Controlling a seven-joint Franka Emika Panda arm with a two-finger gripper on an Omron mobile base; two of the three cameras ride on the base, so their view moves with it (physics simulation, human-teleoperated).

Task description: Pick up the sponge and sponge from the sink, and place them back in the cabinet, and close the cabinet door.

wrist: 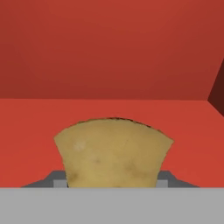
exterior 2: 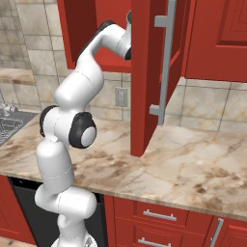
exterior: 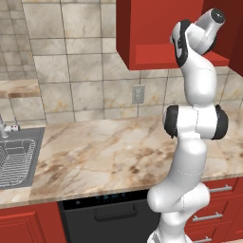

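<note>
My gripper (wrist: 113, 183) is inside the red cabinet (exterior: 156, 33), shut on a tan-yellow sponge (wrist: 113, 151) that fills the space between the two grey fingertips (wrist: 57, 178). The sponge hangs low over the red shelf (wrist: 35, 131), and I cannot tell whether it touches it. The red back wall lies straight ahead. In the right base view the arm reaches up into the cabinet, its hand hidden behind the open cabinet door (exterior 2: 144, 72) with its long silver handle (exterior 2: 166, 62). The sink (exterior: 16, 159) lies far to the left with a wire rack in it.
The marble counter (exterior: 104, 152) runs under the cabinet, with a wall outlet (exterior: 138, 94) above it. A faucet (exterior: 4, 127) stands by the sink. A black dishwasher (exterior: 109, 213) and red drawers (exterior 2: 159, 217) sit below. Another red cabinet (exterior 2: 217, 38) hangs to the right.
</note>
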